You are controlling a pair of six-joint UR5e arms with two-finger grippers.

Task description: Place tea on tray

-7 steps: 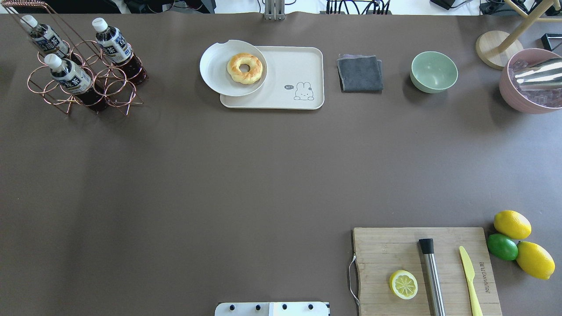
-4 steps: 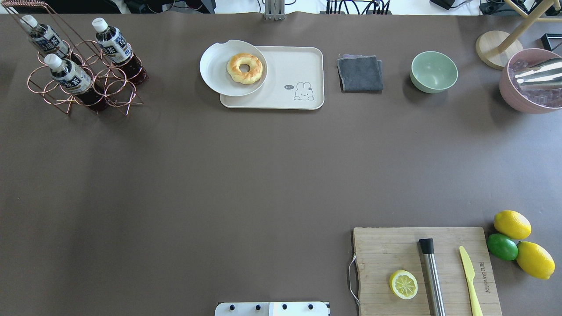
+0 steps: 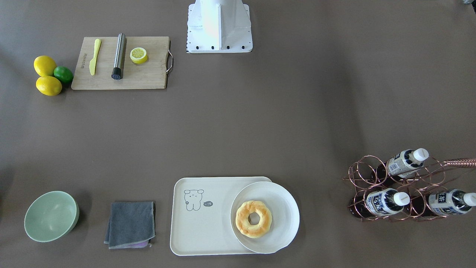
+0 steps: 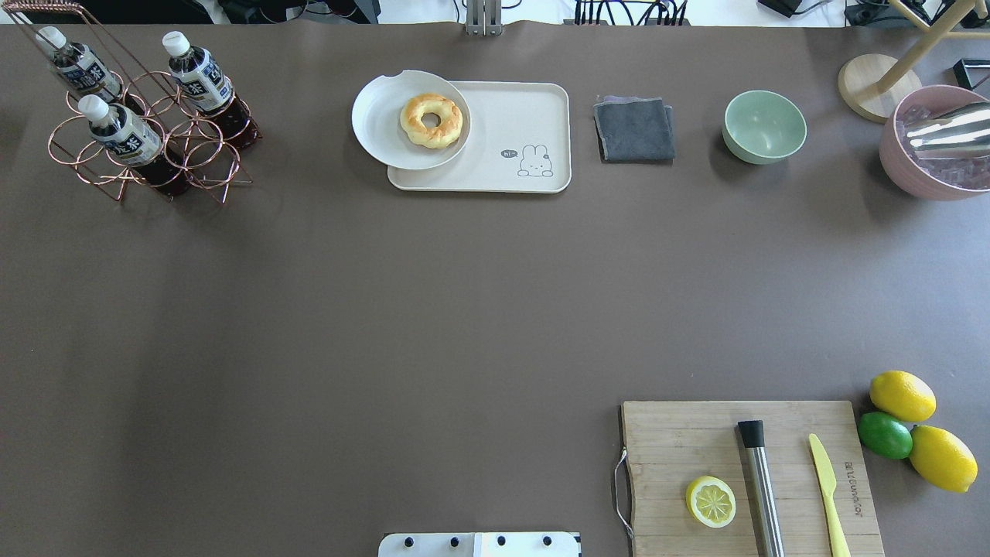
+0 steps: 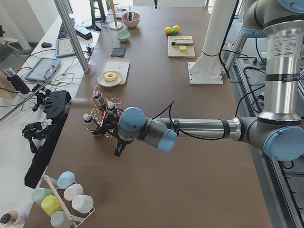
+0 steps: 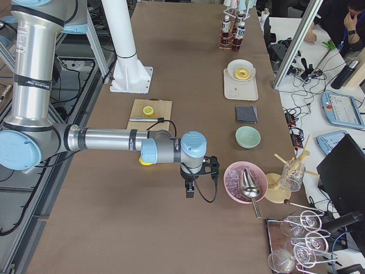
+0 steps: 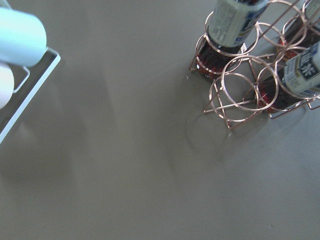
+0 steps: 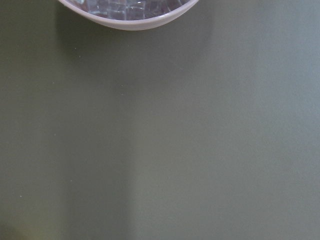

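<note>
At ten o'clock on the tabletop (image 4: 387, 309), the tea (image 4: 124, 139) is found unmoved in its rack (image 4: 189, 164); nothing is begun. Jaws of left gripper (image 5: 117, 151) and right gripper (image 6: 190, 191): state cannot be told.

The table (image 4: 464, 309) is lit evenly and softly from above; faint, blurred shadows are cast beside the green bowl (image 4: 764, 126) and wire rack (image 4: 189, 151); bright glare is seen on the metal scoop (image 4: 947, 128); the tray (image 4: 534, 116) is rendered sharply; the right wrist view is dim, greenish and soft.
</note>
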